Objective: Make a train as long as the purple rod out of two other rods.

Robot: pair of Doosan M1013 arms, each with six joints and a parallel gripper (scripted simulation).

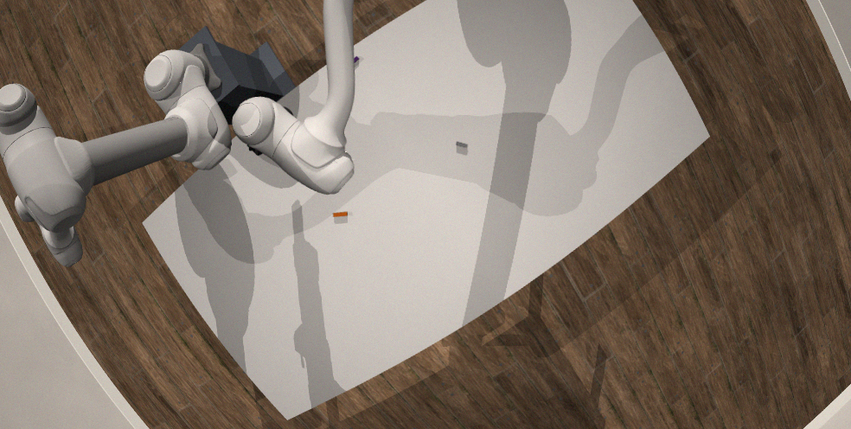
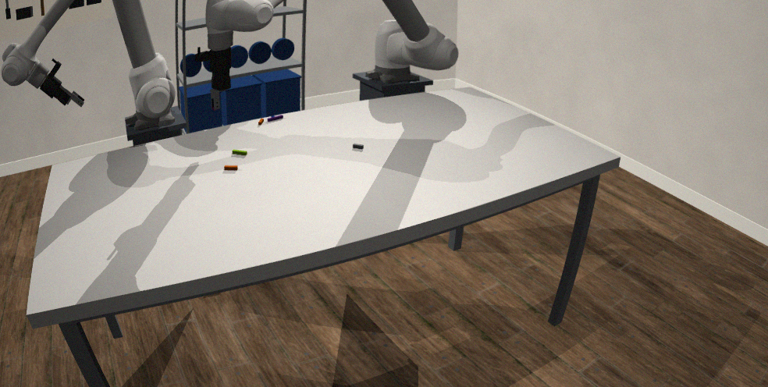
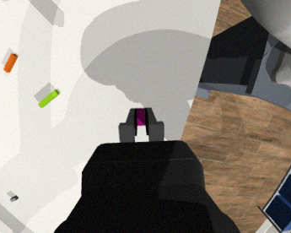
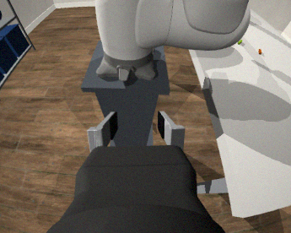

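Observation:
My left gripper (image 3: 141, 116) (image 2: 215, 107) is shut on the magenta rod (image 3: 141, 116), raised above the table's back edge. My right gripper (image 4: 137, 120) (image 2: 78, 98) is open and empty, beyond the table. The purple rod (image 2: 275, 118) (image 1: 355, 59) lies flat near the back edge, partly behind the left arm in the top view. An orange rod (image 2: 261, 121) lies beside it. The lime rod (image 2: 240, 152) (image 3: 48, 98) (image 4: 239, 41) lies near another orange rod (image 1: 340, 214) (image 2: 230, 168) (image 3: 10, 62) (image 4: 260, 51). The grey rod (image 1: 462, 144) (image 2: 357, 145) (image 3: 14, 197) lies apart.
The left arm (image 1: 339, 39) reaches over the white table (image 1: 387, 306) (image 2: 241, 223) and hides part of its back in the top view. The right arm (image 1: 137, 143) (image 2: 129, 13) is folded out past the table's end. A small bump at the purple rod is too small to name.

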